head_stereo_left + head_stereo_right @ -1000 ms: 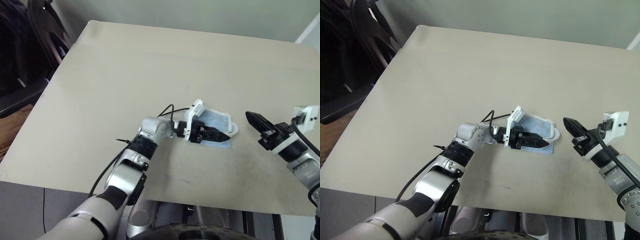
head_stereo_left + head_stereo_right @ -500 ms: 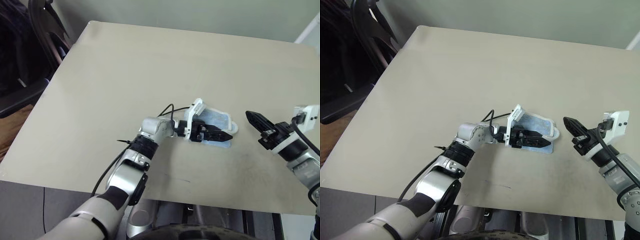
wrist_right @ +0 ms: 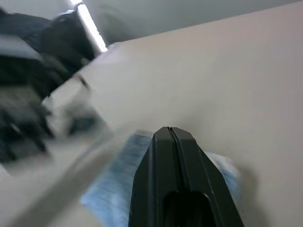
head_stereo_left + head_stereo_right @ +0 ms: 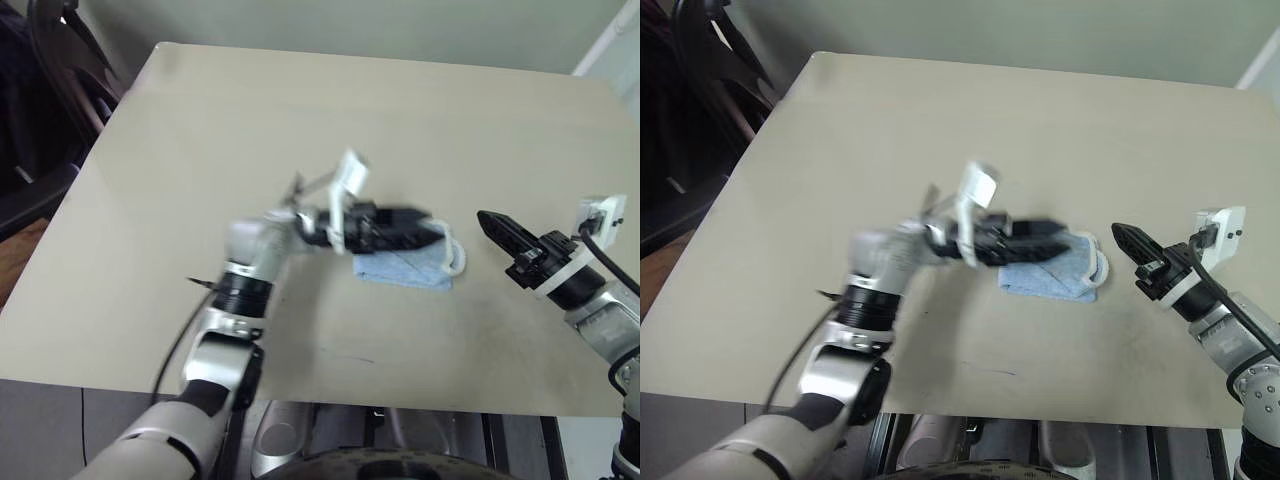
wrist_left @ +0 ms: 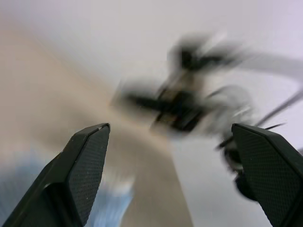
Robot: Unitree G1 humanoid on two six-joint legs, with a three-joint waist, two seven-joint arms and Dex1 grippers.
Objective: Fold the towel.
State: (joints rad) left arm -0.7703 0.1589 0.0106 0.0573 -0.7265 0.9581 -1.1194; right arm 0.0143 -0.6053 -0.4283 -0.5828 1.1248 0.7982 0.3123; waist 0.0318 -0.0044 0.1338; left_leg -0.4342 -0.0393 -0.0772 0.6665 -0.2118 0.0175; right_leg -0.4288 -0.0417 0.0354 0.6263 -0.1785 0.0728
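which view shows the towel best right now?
The right eye view: the folded towel lies on the table with most of its surface exposed. The left eye view matches. The left wrist view catches a blurred blue corner; the right wrist view shows it behind the shut right gripper.

- towel (image 4: 408, 266): light blue terry cloth, whitish stitched edging showing along its right end
- folded into a small, roughly rectangular bundle, layers stacked, near edge fairly straight
- lies flat on the beige table (image 4: 300, 120), right of centre and toward the near side
- whitish edging curls in a loop at the right end
- far-left part hidden behind the arm above it
- dark embroidered mark: can't tell
- right wrist view: blue cloth seen on the tabletop
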